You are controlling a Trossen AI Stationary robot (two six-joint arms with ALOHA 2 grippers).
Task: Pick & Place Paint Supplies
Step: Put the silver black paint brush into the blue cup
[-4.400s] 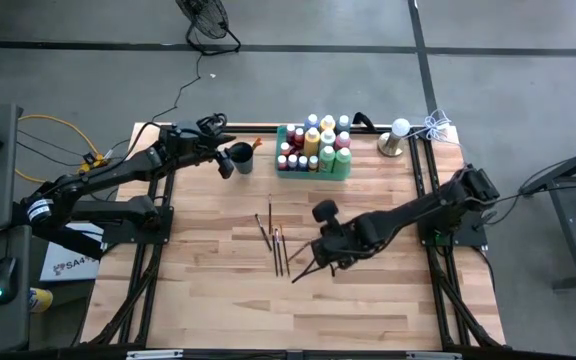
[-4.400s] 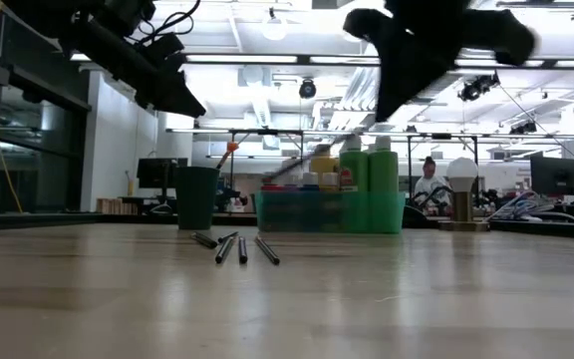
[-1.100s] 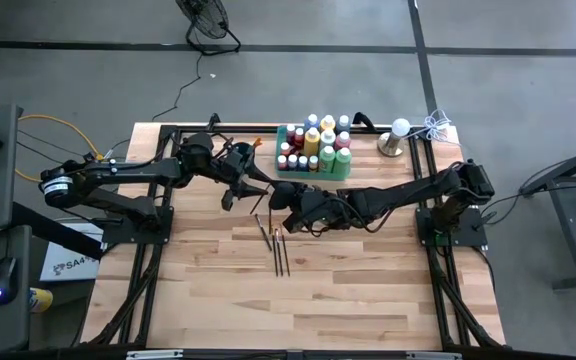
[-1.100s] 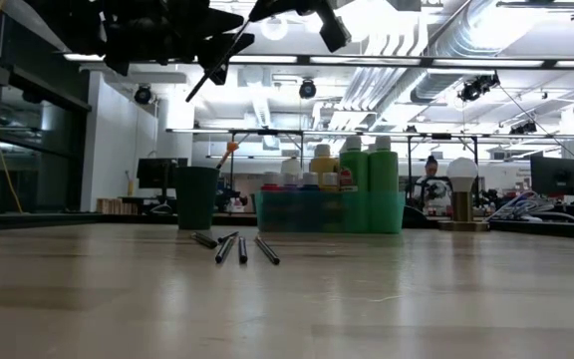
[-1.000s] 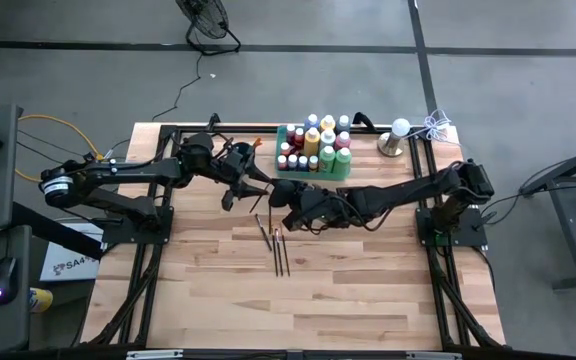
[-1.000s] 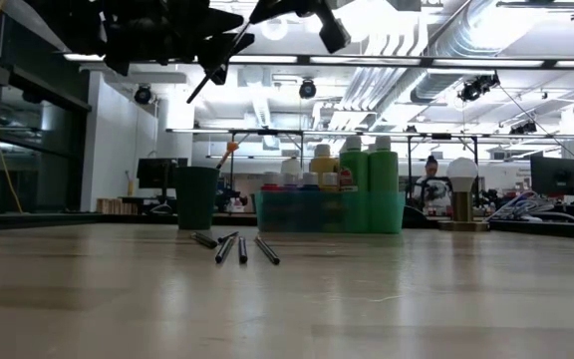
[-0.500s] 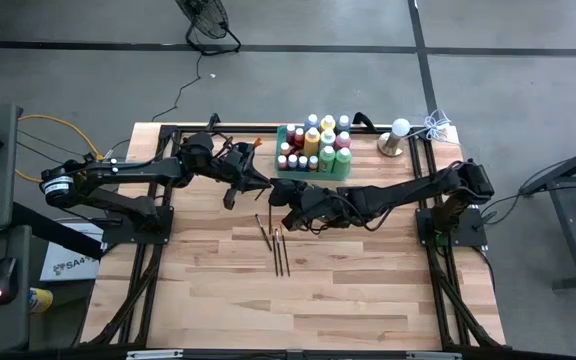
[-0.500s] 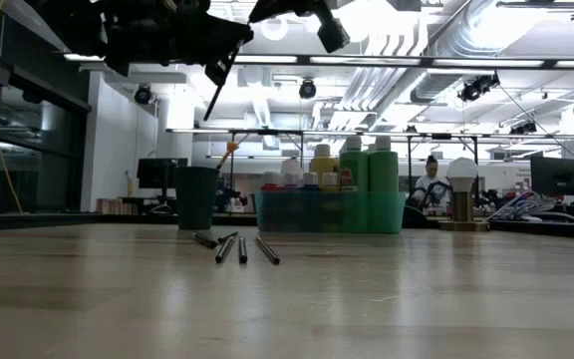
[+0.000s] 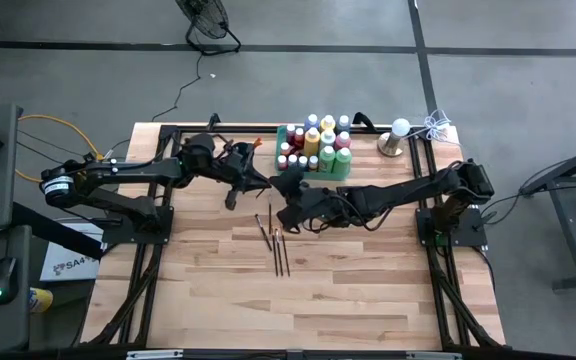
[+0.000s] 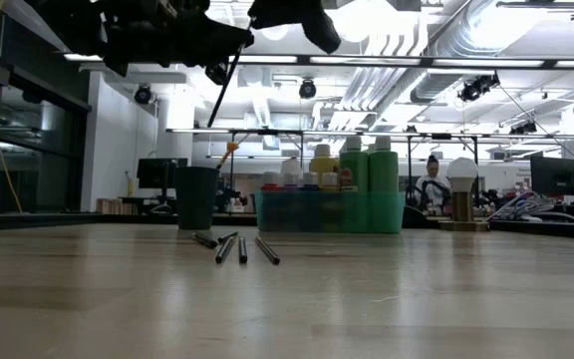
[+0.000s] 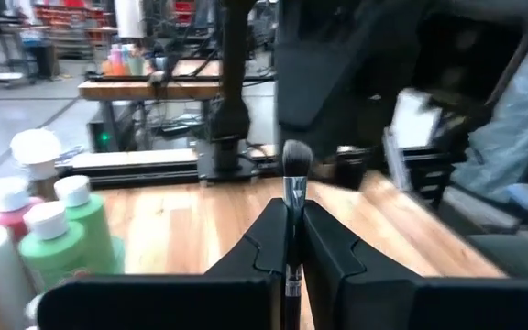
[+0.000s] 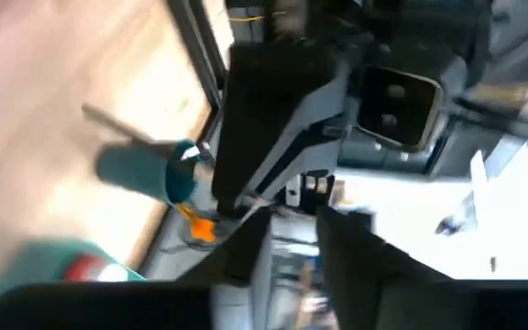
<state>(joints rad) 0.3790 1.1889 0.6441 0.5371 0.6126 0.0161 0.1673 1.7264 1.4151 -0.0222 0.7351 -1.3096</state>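
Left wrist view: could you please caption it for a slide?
Left gripper shut on a paintbrush, bristles outward, paint bottles beside.

The paintbrush passed from right gripper to left gripper.

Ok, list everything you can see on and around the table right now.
Paint bottles: many, too crowded to count; green, yellow, red, pink, pale caps; in the tray.
Tray: one, translucent green; far middle of the table.
Cup: one, dark; left of the tray.
Orange-tipped brush: one; standing in the cup.
Paintbrushes: about four, dark; lying at the table's centre.
Held brush: one, dark bristles; in the left gripper.
White globe: one; far right corner.
Table: one, pale wood.
Person: one; seated far behind.
Left gripper: shut on the held brush, above the table.
Right gripper: open, empty, beside the left gripper.
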